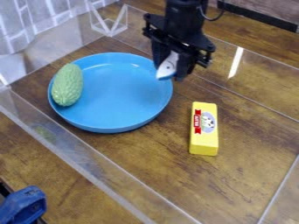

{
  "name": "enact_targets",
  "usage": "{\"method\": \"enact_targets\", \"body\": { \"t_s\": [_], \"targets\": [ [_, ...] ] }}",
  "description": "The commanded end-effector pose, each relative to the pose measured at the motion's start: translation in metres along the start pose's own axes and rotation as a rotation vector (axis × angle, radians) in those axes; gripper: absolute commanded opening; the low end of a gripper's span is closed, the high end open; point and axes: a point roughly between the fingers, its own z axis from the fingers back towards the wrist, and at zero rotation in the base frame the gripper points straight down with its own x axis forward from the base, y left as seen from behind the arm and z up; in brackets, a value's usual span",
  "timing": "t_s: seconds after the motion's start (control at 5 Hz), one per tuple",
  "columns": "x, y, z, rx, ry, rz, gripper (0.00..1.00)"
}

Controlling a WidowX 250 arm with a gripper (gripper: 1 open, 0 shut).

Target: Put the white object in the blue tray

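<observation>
The black gripper (170, 65) hangs pointing down over the right rim of the blue tray (111, 122), shut on the white object (169, 65). Only a small white piece of that toy shows between the dark fingers, held a little above the tray's edge. The blue tray is a wide round shallow plate at the centre left of the wooden table. A green oval textured object (66, 84) rests on its left rim.
A yellow rectangular block (205, 128) with a red-white label lies on the table right of the tray. A transparent sheet with a visible edge (70, 144) borders the tabletop. A blue item (20, 208) sits at the bottom left corner.
</observation>
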Motion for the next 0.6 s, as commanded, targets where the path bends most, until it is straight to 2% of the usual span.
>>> {"method": "enact_targets", "body": {
  "t_s": [0.0,0.4],
  "targets": [
    [0.002,0.026,0.021,0.027,-0.055,0.037,0.0],
    [-0.006,0.044,0.018,0.053,-0.029,0.059,0.0]
  ]
}}
